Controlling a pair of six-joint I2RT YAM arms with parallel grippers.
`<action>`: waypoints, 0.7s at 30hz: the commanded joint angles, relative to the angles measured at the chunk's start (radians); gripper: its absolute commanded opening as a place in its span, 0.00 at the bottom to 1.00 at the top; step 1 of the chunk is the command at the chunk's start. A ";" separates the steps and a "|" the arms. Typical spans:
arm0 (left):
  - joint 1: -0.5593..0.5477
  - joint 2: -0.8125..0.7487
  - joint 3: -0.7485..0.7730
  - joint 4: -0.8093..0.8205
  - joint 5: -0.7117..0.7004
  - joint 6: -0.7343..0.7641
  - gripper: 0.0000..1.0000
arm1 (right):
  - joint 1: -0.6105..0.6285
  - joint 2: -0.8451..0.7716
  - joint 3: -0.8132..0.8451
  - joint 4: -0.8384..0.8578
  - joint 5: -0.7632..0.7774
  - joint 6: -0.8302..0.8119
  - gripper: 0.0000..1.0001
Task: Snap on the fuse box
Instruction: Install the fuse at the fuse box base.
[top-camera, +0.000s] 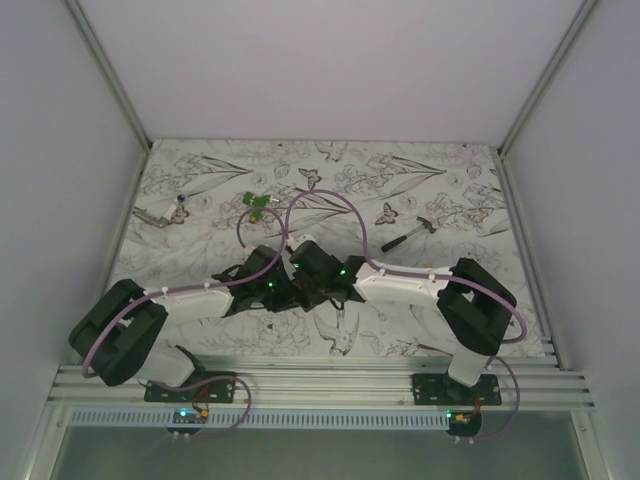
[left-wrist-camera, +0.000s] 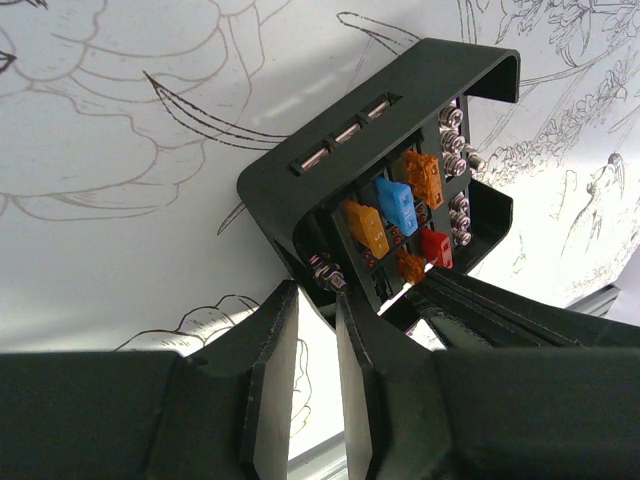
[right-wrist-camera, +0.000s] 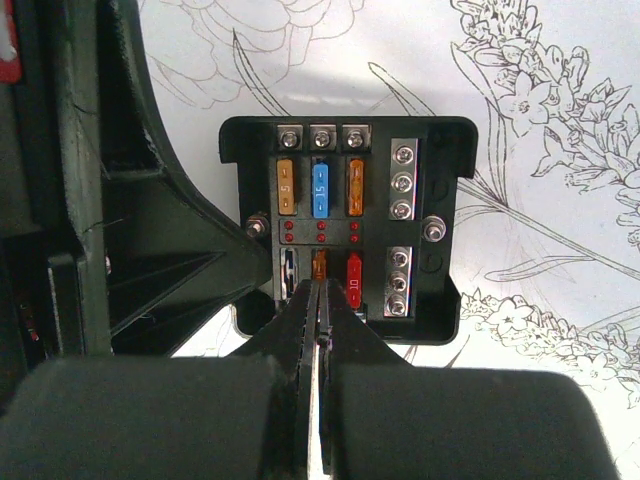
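Right tool (right-wrist-camera: 318, 300): filling the near edge of its own view, fingertips pressing fully together with nothing between them, touching the small orange fuse (right-wrist-camera: 320, 265) in the fuse box's lower row.

Left tool (left-wrist-camera: 312, 295): standing narrow, pinching what looks like the fuse box's side rim by the mounting stud (left-wrist-camera: 328, 272). Treating the grip as a judgement, with the contact partly hidden.

Fuse box (right-wrist-camera: 345, 232): sitting between the two tools, facing open toward the right wrist camera. Showing orange, blue (right-wrist-camera: 320, 188) and red fuses plus rows of terminal screws. Lying over the flower-printed surface (right-wrist-camera: 560, 400); not possible to tell whether resting or lifted.

Handling, judged: behaving as stiff moulded plastic, light and smooth-walled, likely slipping under a sideways push. Carrying small fuses and studs worth sparing. Taking hold best at the outer side walls or rim, on opposite faces, keeping clear of the fuse rows. Pressing straight down for any snap while bracing the other side.

Also present: small green piece (top-camera: 254, 203) lying beyond the fuse box, well apart; dark stick-like implement (top-camera: 410, 236) lying beyond the fuse box to the right, well apart.
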 joint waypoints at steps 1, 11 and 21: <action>-0.013 0.026 0.012 0.018 0.000 -0.010 0.24 | 0.038 0.119 -0.130 -0.277 -0.060 0.032 0.00; -0.018 0.003 0.015 0.018 -0.006 -0.008 0.24 | 0.028 0.008 0.052 -0.216 0.053 -0.021 0.00; -0.014 -0.050 -0.003 0.015 -0.041 0.005 0.30 | -0.014 0.005 0.133 -0.168 0.066 -0.103 0.16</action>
